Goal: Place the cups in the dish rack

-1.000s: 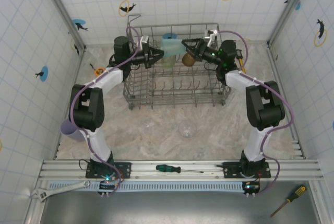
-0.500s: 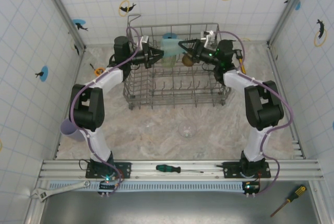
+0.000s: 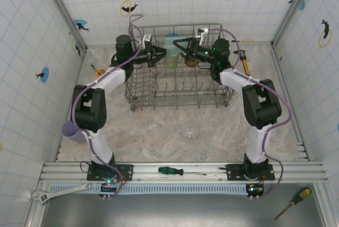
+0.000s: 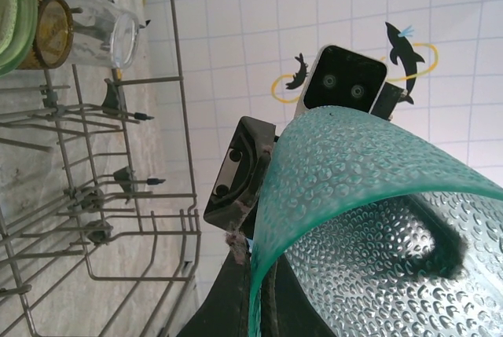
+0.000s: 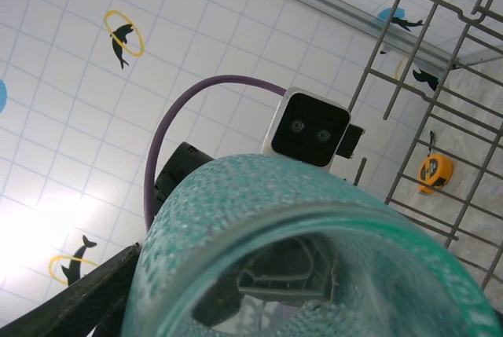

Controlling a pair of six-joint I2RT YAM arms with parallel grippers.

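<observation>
The left fingers [image 3: 158, 53] clamp the teal cup [image 3: 172, 42] above the dish rack [image 3: 180, 87]. The right fingers [image 3: 183, 39] flank it, grip unclear. Likely a handover: right must close before left releases.

Green-handled screwdriver [image 3: 170, 171] on the front rail [image 3: 296, 169], wrench [image 3: 53, 194] lower left, yellow screwdriver [image 3: 294, 200] lower right
</observation>
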